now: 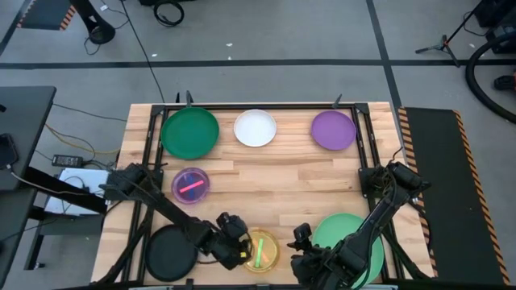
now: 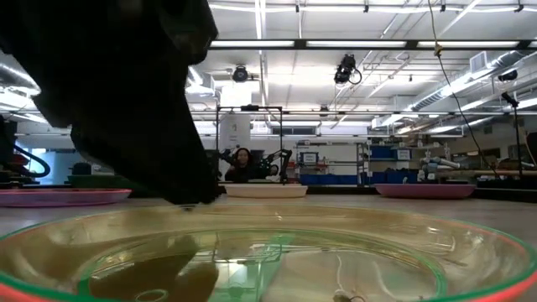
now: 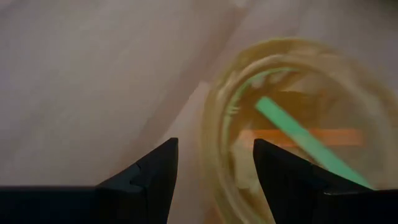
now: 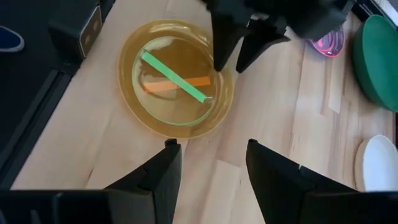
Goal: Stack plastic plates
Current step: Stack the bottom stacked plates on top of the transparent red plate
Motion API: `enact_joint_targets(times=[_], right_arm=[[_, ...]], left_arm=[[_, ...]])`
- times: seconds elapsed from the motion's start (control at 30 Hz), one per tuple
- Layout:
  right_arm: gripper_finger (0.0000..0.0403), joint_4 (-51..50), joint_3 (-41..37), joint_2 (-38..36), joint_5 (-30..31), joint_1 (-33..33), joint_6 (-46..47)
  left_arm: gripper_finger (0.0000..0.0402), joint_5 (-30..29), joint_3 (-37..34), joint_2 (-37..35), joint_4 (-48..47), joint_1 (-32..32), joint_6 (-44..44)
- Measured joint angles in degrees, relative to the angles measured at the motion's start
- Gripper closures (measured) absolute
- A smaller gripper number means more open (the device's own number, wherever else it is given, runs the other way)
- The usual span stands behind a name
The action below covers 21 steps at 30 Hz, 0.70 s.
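Two spread fingers of the left gripper (image 4: pixel 231 53) are straddling the rim of the small translucent plates (image 4: pixel 177 78) at the table's (image 1: pixel 298 177) near edge. Right gripper (image 4: pixel 208 168), also open, is hovering nearby. Risk: a shallow bite letting the slick rim slip free.

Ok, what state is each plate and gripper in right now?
left gripper: open, straddling the yellow stack's rim
right gripper: open, empty
yellow stack: small plates nested
pink plate: nested with a small blue plate
black plate: alone
dark green plate: alone
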Motion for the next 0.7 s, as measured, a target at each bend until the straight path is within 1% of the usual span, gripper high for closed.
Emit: enact_joint_targets(times=[0.1,0.3,0.43,0.53,0.7], right_arm=[[0.0215,0.0,0.0,0.0,-0.6,-0.2,-1.3],[0.0215,0.1,0.0,0.0,-1.5,-0.2,-1.2],[0.0215,0.2,0.0,0.0,-1.5,-0.2,-0.8],[0.0215,0.2,0.0,0.0,-1.4,-0.2,0.1],[0.0215,0.3,0.0,0.0,1.0,-0.3,0.2]], left_arm=[[0.0186,-0.4,1.6,2.0,-2.6,0.4,-2.5],[0.0186,-0.6,1.8,2.6,-1.8,0.3,-8.1],[0.019,1.8,1.8,2.6,-1.0,0.2,-11.1],[0.0203,2.3,1.9,2.8,-1.2,0.2,-14.2],[0.024,2.4,1.9,2.9,-1.5,0.1,-17.5]])
